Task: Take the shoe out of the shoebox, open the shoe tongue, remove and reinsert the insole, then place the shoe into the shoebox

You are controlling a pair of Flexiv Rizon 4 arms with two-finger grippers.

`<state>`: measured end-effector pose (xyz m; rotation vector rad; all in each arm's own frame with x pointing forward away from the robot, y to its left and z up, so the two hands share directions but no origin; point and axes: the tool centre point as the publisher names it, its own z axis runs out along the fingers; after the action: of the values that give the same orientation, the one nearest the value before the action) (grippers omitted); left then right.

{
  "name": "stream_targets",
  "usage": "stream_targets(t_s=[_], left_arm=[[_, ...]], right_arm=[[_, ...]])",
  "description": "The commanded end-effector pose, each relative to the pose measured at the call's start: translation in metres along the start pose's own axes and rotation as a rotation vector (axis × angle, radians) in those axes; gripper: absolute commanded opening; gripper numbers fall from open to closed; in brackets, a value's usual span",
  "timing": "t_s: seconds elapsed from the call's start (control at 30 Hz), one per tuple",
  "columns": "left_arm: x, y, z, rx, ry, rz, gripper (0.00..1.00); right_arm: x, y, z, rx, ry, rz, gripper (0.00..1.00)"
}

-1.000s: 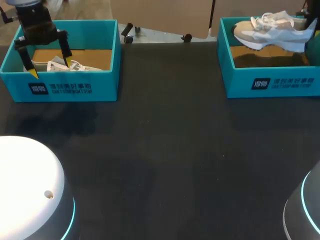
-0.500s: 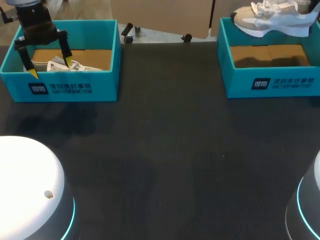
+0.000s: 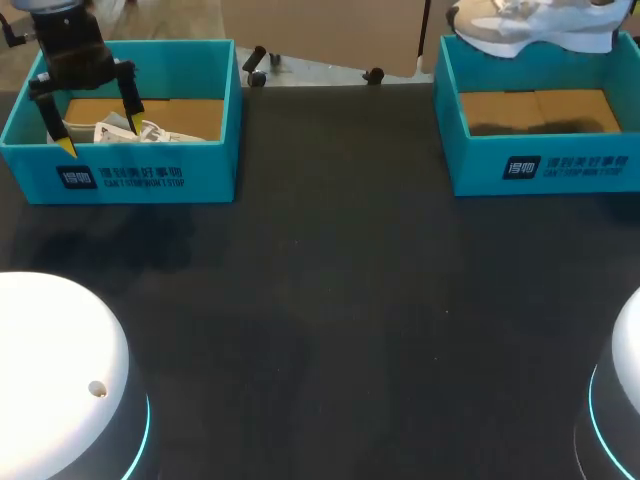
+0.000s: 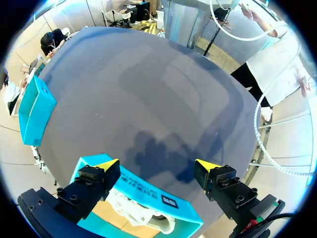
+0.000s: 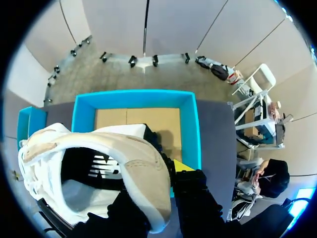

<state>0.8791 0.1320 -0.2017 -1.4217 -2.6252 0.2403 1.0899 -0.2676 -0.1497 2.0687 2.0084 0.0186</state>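
Observation:
A white and beige shoe (image 3: 530, 25) hangs in the air above the teal right shoebox (image 3: 545, 165), whose cardboard floor is bare. In the right wrist view my right gripper (image 5: 171, 168) is shut on the shoe's (image 5: 133, 148) heel collar. One yellow tip shows outside the collar and the other is hidden inside the shoe. That box (image 5: 136, 96) lies straight below. My left gripper (image 3: 98, 137) stands open over the teal left shoebox (image 3: 130, 175), which holds a second white shoe (image 3: 140, 130). Nothing is between its fingers (image 4: 106, 163).
The two shoeboxes stand at the table's far left and far right corners, with dark tabletop (image 3: 330, 300) between and in front of them. My arms' white bases (image 3: 60, 380) sit at the near corners. The left box (image 4: 143, 198) lies under the left gripper (image 4: 157, 165).
My right arm has lifted the shoe up out of the right shoebox, which now shows its bare floor. The left arm has not moved.

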Motion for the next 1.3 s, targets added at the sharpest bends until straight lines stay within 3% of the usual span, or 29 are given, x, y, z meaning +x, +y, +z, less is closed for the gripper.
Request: stream_targets(t_s=[0.03, 0.4, 0.9, 1.3], left_arm=[[0.000, 0.000, 0.001, -0.002, 0.000, 0.001, 1.00], [0.000, 0.000, 0.001, -0.002, 0.000, 0.001, 1.00], [0.000, 0.000, 0.001, -0.002, 0.000, 0.001, 1.00], [0.000, 0.000, 0.001, -0.002, 0.000, 0.001, 1.00]], right_arm=[[0.008, -0.016, -0.019, -0.009, -0.021, 0.002, 0.00], [0.036, -0.063, -0.038, 0.016, -0.039, 0.008, 0.00], [0.072, -0.135, -0.069, -0.012, -0.075, 0.061, 0.00], [0.106, -0.197, -0.092, 0.056, -0.112, 0.083, 0.00]])
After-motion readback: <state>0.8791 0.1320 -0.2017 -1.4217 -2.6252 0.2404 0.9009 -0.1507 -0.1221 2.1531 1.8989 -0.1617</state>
